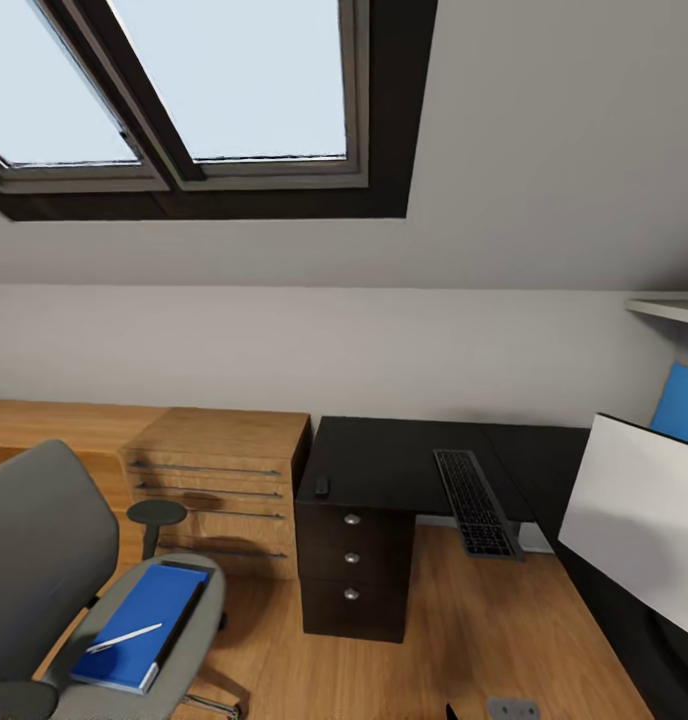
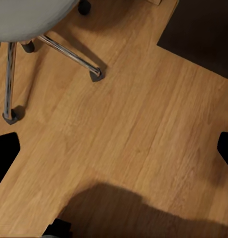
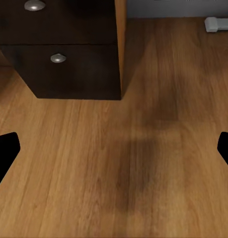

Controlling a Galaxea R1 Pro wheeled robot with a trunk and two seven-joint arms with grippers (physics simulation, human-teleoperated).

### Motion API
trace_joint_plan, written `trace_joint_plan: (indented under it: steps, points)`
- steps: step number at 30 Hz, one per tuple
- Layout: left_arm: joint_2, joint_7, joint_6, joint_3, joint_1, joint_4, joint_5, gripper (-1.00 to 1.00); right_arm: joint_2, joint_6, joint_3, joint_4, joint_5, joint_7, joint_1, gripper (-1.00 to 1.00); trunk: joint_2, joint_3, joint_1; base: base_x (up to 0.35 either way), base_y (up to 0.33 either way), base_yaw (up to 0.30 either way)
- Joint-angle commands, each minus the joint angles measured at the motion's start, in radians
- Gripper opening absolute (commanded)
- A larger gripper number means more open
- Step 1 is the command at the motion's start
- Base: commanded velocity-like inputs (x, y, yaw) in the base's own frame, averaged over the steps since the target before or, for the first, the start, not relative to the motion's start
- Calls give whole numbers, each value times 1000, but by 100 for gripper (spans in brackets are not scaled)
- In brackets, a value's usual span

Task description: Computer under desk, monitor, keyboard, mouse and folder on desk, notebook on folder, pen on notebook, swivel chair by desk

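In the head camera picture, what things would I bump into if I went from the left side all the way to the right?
Swivel chair → folder lying on its seat → light-wood cabinet → dark drawer unit → keyboard on the desk → monitor.

Even, soft daylight fills the rendered room, coming from the skylight (image 1: 184,90) overhead, whose panes look pale and washed out. Walls are evenly bright. A blurred dark shadow lies on the wood floor (image 2: 133,129) in both wrist views. The desk (image 1: 404,460) top is matte-dark without glare. Edges look slightly soft throughout.
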Motion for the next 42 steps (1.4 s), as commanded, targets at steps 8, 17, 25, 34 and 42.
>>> trace_joint_plan:
  steps: [8,17,25,34,42]
  points:
    - [0,7,1,-4,0,-1,9,100,-2,-8,1,1,-11,9,-1,100,-1,-14,0,0,0,10]
    - [-1,7,2,-5,0,-1,8,100,-3,-15,1,2,-11,9,-1,100,-1,-28,0,0,0,1]
    - [-1,7,1,-7,0,-1,8,100,-3,-60,1,5,-11,9,-1,100,-1,-41,0,0,0,0]
    - [3,8,1,-7,0,26,7,100,-4,-76,1,6,-11,9,0,100,-1,-55,0,0,0,0]
    - [5,10,-31,-4,0,129,-64,100,-3,-84,1,6,-11,6,1,100,-1,-67,0,0,0,0]
